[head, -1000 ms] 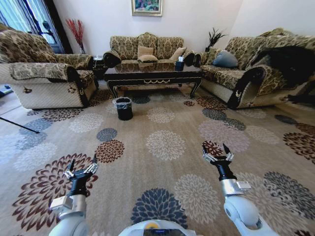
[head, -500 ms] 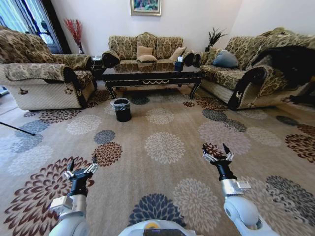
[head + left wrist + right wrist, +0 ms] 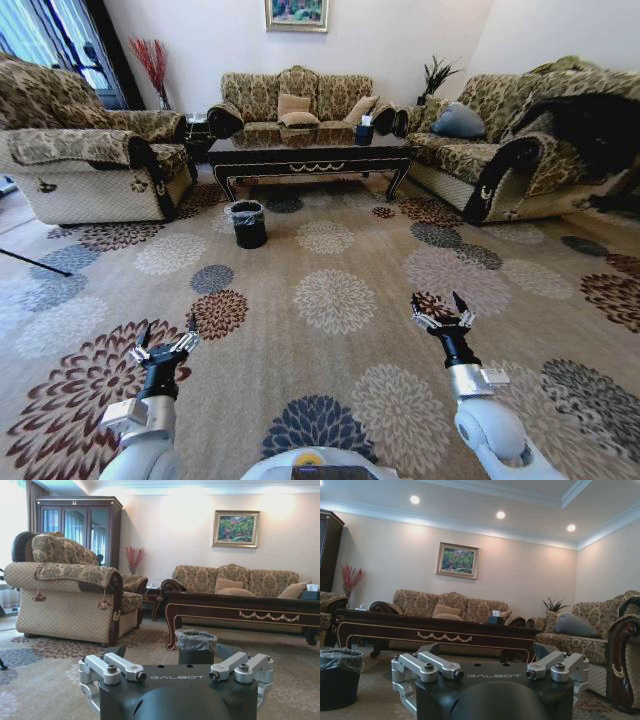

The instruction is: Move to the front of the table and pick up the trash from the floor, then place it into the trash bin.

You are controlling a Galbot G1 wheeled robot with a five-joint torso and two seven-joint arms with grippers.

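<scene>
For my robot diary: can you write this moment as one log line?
phase: approaching table | left tool: open, empty | right tool: open, empty | trash bin: on carpet before table

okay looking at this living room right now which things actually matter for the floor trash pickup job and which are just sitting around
Part of the job:
- trash bin, on the carpet in front of the table
- table
- left gripper and right gripper, both held low over the carpet, fingers open, holding nothing

Just lying about:
- tissue box on the table
- blue cushion
- armchair
- framed picture

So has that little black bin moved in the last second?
No. The trash bin keeps its spot by the table leg; the camera shifted instead.
</scene>
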